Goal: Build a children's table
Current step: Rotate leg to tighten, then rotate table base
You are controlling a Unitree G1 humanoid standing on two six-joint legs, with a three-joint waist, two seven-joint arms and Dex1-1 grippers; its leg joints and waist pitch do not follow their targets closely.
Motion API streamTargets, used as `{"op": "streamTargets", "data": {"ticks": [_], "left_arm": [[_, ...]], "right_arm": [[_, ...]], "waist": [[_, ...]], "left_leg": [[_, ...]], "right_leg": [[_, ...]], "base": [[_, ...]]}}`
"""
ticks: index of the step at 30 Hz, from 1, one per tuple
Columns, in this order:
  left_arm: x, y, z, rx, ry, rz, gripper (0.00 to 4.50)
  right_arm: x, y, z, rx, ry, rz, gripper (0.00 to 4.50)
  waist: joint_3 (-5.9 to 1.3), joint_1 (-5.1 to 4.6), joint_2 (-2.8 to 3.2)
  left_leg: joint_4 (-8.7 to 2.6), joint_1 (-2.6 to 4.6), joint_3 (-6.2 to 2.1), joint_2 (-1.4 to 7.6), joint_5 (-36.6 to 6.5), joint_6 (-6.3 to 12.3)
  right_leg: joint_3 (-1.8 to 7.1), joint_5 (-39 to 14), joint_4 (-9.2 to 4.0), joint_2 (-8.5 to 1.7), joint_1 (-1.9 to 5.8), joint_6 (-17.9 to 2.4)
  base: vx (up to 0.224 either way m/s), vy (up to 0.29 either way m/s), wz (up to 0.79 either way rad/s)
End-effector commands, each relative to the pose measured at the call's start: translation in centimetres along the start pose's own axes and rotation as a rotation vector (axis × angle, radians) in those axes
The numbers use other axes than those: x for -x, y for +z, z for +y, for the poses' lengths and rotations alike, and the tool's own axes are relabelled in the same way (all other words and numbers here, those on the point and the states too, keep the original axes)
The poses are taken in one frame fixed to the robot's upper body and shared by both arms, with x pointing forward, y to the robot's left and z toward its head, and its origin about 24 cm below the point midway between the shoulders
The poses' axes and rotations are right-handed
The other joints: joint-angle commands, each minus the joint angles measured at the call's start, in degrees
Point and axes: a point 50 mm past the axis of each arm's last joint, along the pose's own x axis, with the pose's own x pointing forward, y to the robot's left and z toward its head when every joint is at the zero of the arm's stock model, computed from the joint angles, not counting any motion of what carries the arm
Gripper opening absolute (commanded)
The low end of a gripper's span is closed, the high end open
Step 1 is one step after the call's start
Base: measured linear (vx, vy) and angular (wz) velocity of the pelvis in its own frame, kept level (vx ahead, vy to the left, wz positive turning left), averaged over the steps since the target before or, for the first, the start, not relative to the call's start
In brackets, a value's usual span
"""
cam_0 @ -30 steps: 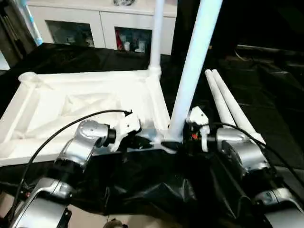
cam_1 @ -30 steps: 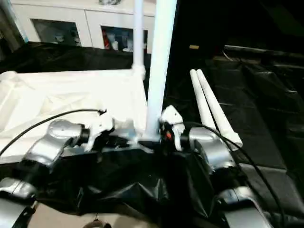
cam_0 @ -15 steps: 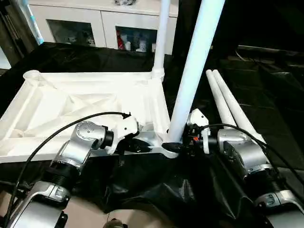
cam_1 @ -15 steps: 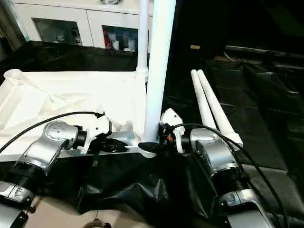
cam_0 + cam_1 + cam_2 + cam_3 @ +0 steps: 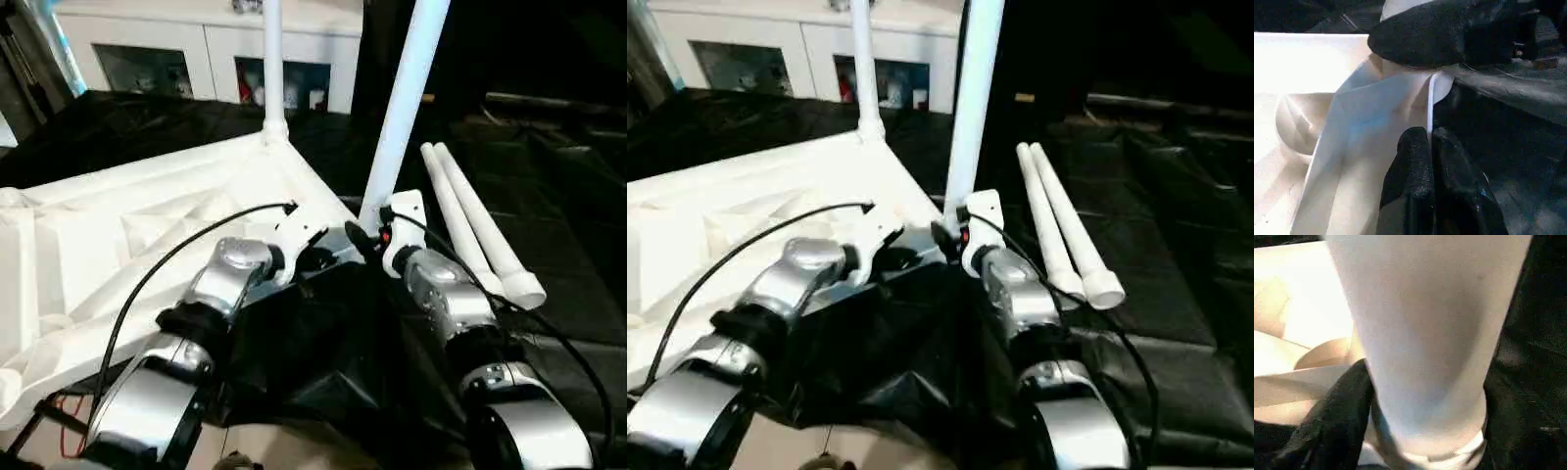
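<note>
Just changed: the table top [image 5: 127, 235] has swung round under the head camera since a moment ago; its near edge now slants away to the right, where before its edge ran square across.
Camera or table: judging by the cabinet [image 5: 206, 49] barely shifting, the table itself turned.
Meaning for the build: likely the near leg [image 5: 402, 108] is being worked into its corner socket, the top turning with it.
Left gripper [image 5: 1432, 161]: fingers pressed together, pinching the thin white rim at that corner.
Right gripper [image 5: 364, 241]: jaws spread round the foot of the near leg; whether it squeezes firmly, I cannot tell.
Near leg axis: long axis almost upright, leaning a little to the right, thick end down in the corner.
Far leg [image 5: 271, 59]: upright in the back corner.
Spare legs [image 5: 470, 230]: two, side by side on the black sheet [image 5: 549, 196] right of the top, pointing away from the robot.
Table top: ribbed underside up, on the sheet.
</note>
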Motion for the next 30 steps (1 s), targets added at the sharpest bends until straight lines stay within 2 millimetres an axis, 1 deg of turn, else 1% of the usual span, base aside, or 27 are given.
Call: {"op": "streamTargets", "data": {"ticks": [1, 2, 3, 5, 6, 7, 8, 9, 10, 11, 12, 13, 14, 15, 16, 17, 19, 20, 21, 22, 23, 24, 25, 26, 28, 29, 30], "left_arm": [[-1.0, 3.3, -0.7, -0.068, 0.000, -0.130, 0.00], [-1.0, 3.3, -0.6, -0.061, 0.005, -0.132, 0.00], [-1.1, 3.3, -0.6, -0.064, 0.008, -0.133, 0.00], [-1.1, 3.3, -0.6, -0.089, 0.017, -0.139, 0.00], [-1.1, 3.4, -0.5, -0.088, 0.027, -0.155, 0.00], [-1.1, 3.5, -0.4, -0.087, 0.046, -0.167, 0.00], [-1.0, 3.5, -0.4, -0.086, 0.059, -0.175, 0.00], [-0.9, 3.7, -0.2, -0.057, 0.068, -0.202, 0.00], [-0.9, 3.7, -0.2, -0.055, 0.067, -0.204, 0.28], [-0.8, 3.8, -0.2, -0.044, 0.064, -0.222, 0.44], [-0.6, 3.9, -0.1, -0.039, 0.062, -0.238, 0.55], [-0.3, 4.0, 0.0, -0.039, 0.069, -0.251, 0.59], [0.0, 3.9, 0.3, -0.043, 0.094, -0.260, 0.59], [1.0, 3.7, 1.0, -0.030, 0.149, -0.277, 0.78], [1.3, 3.6, 1.3, -0.030, 0.169, -0.282, 0.86], [2.1, 3.4, 1.9, -0.028, 0.225, -0.286, 0.92], [2.9, 3.0, 2.5, -0.019, 0.277, -0.287, 1.07], [3.6, 2.8, 2.8, -0.020, 0.305, -0.290, 1.16], [4.2, 2.6, 3.1, -0.022, 0.327, -0.291, 1.16], [5.7, 2.0, 3.9, -0.033, 0.406, -0.267, 1.16], [5.8, 1.9, 3.9, -0.033, 0.409, -0.265, 1.16], [7.8, 1.0, 4.9, -0.038, 0.512, -0.225, 1.16], [8.8, 0.5, 5.4, -0.045, 0.565, -0.197, 1.16], [9.9, 0.0, 5.9, -0.050, 0.626, -0.169, 1.16], [11.7, -0.7, 6.6, -0.051, 0.734, -0.128, 1.16], [12.8, -1.2, 7.1, -0.055, 0.816, -0.100, 1.16], [14.1, -1.6, 7.5, -0.063, 0.904, -0.066, 1.16]], "right_arm": [[-0.8, -1.0, 3.4, 0.009, 0.128, 0.034, 3.61], [-0.8, -0.8, 3.3, 0.031, 0.120, 0.025, 3.67], [-0.8, -0.7, 3.1, 0.048, 0.107, 0.013, 3.73], [-0.6, -0.1, 2.4, 0.078, 0.072, -0.020, 3.73], [-0.3, 0.3, 1.7, 0.094, 0.037, -0.044, 3.73], [0.0, 0.6, 1.3, 0.100, 0.020, -0.056, 3.73], [0.1, 0.7, 1.0, 0.104, 0.010, -0.062, 3.73], [0.6, 1.0, 0.4, 0.109, 0.001, -0.083, 3.73], [0.6, 1.0, 0.4, 0.109, 0.001, -0.084, 3.75], [0.9, 1.1, 0.1, 0.108, -0.003, -0.092, 3.76], [1.3, 1.2, -0.2, 0.105, -0.004, -0.101, 3.76], [1.8, 1.3, -0.6, 0.104, -0.003, -0.110, 3.76], [2.4, 1.3, -0.8, 0.104, 0.007, -0.114, 3.76], [3.5, 1.2, -1.1, 0.116, 0.042, -0.110, 3.76], [3.8, 1.0, -1.1, 0.122, 0.054, -0.105, 3.76], [4.3, 0.8, -1.0, 0.127, 0.092, -0.093, 3.76], [4.8, 0.5, -0.7, 0.132, 0.134, -0.083, 3.76], [5.0, 0.4, -0.5, 0.138, 0.161, -0.076, 3.76], [5.2, 0.3, -0.3, 0.143, 0.180, -0.071, 3.76], [5.6, 0.1, 0.2, 0.144, 0.223, -0.062, 3.76], [5.6, 0.1, 0.2, 0.144, 0.224, -0.061, 3.76], [5.8, -0.1, 0.9, 0.138, 0.285, -0.041, 3.76], [5.9, -0.3, 1.1, 0.142, 0.307, -0.024, 3.76], [5.9, -0.5, 1.3, 0.148, 0.316, 0.000, 3.76], [5.9, -0.9, 1.4, 0.151, 0.308, 0.041, 3.76], [5.7, -1.1, 1.3, 0.151, 0.289, 0.068, 3.76], [5.5, -1.4, 1.1, 0.157, 0.264, 0.095, 3.76]], "waist": [[-4.10, 0.02, -0.25], [-4.04, 0.01, -0.28], [-3.92, 0.04, -0.36], [-3.76, 0.11, -0.23], [-3.70, 0.15, -0.27], [-3.67, 0.23, -0.29], [-3.74, 0.29, -0.30], [-3.83, 0.34, -0.18], [-3.83, 0.34, -0.18], [-3.88, 0.40, -0.24], [-4.14, 0.57, -0.28], [-4.28, 0.64, -0.29], [-4.29, 0.79, -0.25], [-4.18, 0.66, -0.42], [-4.06, 0.75, -0.63], [-4.04, 0.66, -0.52], [-3.78, 0.32, -0.74], [-3.72, 0.21, -0.68], [-3.55, -0.03, -0.83], [-3.51, 0.00, -0.70], [-3.43, -0.18, -0.72], [-3.41, -0.38, -0.62], [-3.31, -0.42, -0.77], [-3.32, -0.46, -0.59], [-3.19, -0.57, -0.98], [-3.24, -0.50, -1.19], [-3.27, -0.46, -0.72]], "left_leg": [[-3.28, 0.51, -0.80, 2.22, -7.48, 3.38], [-3.29, 0.55, -0.77, 2.22, -7.89, 3.39], [-3.33, 0.58, -0.74, 2.17, -8.80, 3.26], [-3.48, 0.69, -0.83, 2.25, -10.15, 2.59], [-3.56, 0.83, -0.86, 2.27, -10.94, 2.19], [-3.60, 0.91, -0.86, 2.31, -11.34, 2.07], [-3.60, 0.85, -0.89, 2.36, -11.22, 2.04], [-3.60, 0.67, -0.93, 2.37, -10.61, 2.09], [-3.60, 0.67, -0.93, 2.37, -10.61, 2.09], [-3.50, 0.66, -0.89, 2.33, -9.63, 2.45], [-3.30, 0.46, -0.88, 2.22, -7.86, 3.25], [-3.20, 0.43, -0.87, 2.28, -7.17, 3.43], [-3.20, 0.39, -0.93, 2.49, -6.75, 3.78], [-3.12, 0.35, -0.85, 2.52, -5.88, 4.79], [-3.12, 0.27, -0.94, 2.53, -5.66, 5.20], [-3.12, 0.25, -0.88, 2.42, -6.71, 5.72], [-3.19, 0.19, -0.83, 2.32, -8.38, 5.01], [-3.26, 0.27, -0.84, 2.31, -9.02, 4.62], [-3.31, 0.27, -0.82, 2.31, -10.10, 4.02], [-3.38, 0.36, -0.89, 2.39, -10.68, 3.62], [-3.62, 0.21, -1.08, 2.65, -11.33, 3.12], [-3.61, 0.58, -1.01, 2.59, -12.45, 2.65], [-3.72, 0.55, -1.10, 2.72, -13.00, 2.26], [-3.77, 0.60, -1.15, 2.76, -13.03, 1.98], [-3.84, 0.83, -1.02, 2.71, -12.98, 1.53], [-3.85, 0.85, -1.13, 2.84, -12.73, 1.20], [-3.92, 0.88, -1.18, 2.90, -12.48, 0.90]], "right_leg": [[2.97, -5.89, -3.82, -5.06, 3.20, -11.54], [2.97, -6.43, -3.92, -5.12, 3.20, -11.63], [2.97, -8.35, -4.14, -5.17, 3.23, -11.50], [2.95, -11.80, -4.54, -5.23, 3.06, -10.78], [2.97, -13.62, -4.74, -5.20, 3.02, -10.10], [3.01, -14.33, -4.83, -5.15, 2.96, -9.54], [3.03, -14.09, -4.69, -5.20, 3.04, -9.45], [3.05, -12.68, -4.55, -5.19, 3.17, -9.36], [3.05, -12.68, -4.55, -5.19, 3.17, -9.36], [3.07, -10.52, -4.33, -5.05, 3.22, -9.67], [3.04, -7.07, -3.92, -5.12, 3.47, -10.52], [3.05, -5.45, -3.68, -5.15, 3.61, -11.08], [3.05, -4.14, -3.58, -5.26, 3.53, -11.46], [3.03, -1.28, -3.27, -4.91, 3.48, -11.73], [2.95, -0.55, -3.19, -4.85, 3.68, -11.67], [2.90, -2.25, -3.44, -5.06, 3.67, -11.46], [2.83, -6.31, -3.99, -4.99, 3.61, -10.72], [2.80, -8.23, -4.18, -5.02, 3.53, -10.51], [2.77, -11.56, -4.53, -4.94, 3.38, -9.86], [2.78, -13.10, -4.62, -5.00, 3.29, -9.49], [2.79, -14.52, -4.54, -4.97, 3.29, -8.81], [2.83, -16.24, -4.73, -4.78, 2.83, -8.15], [2.89, -17.15, -4.77, -4.79, 2.78, -7.67], [2.91, -17.11, -4.69, -4.75, 2.71, -7.58], [3.00, -16.28, -4.74, -4.49, 2.37, -7.54], [2.99, -15.74, -4.38, -4.54, 2.44, -7.85], [3.03, -14.61, -4.26, -4.52, 2.34, -8.32]], "base": [[0.000, 0.000, 0.00], [0.000, 0.000, 0.00], [0.000, 0.000, 0.00], [0.000, 0.000, 0.00], [0.000, 0.000, 0.00], [0.000, 0.000, 0.00], [0.000, 0.000, 0.00], [0.000, 0.000, 0.00], [0.000, 0.000, 0.00], [0.000, 0.000, 0.00], [0.000, 0.000, 0.00], [0.000, 0.000, 0.00], [0.000, 0.000, 0.00], [0.000, 0.000, 0.00], [0.000, 0.000, 0.00], [0.000, 0.000, 0.00], [0.000, 0.000, 0.00], [0.000, 0.000, 0.00], [0.000, 0.000, 0.00], [0.000, 0.000, 0.00], [0.000, 0.000, 0.00], [0.000, 0.000, 0.00], [0.000, 0.000, 0.00], [0.000, 0.000, 0.00], [0.000, 0.000, 0.00], [0.000, 0.000, 0.00], [0.000, 0.000, 0.00]]}}
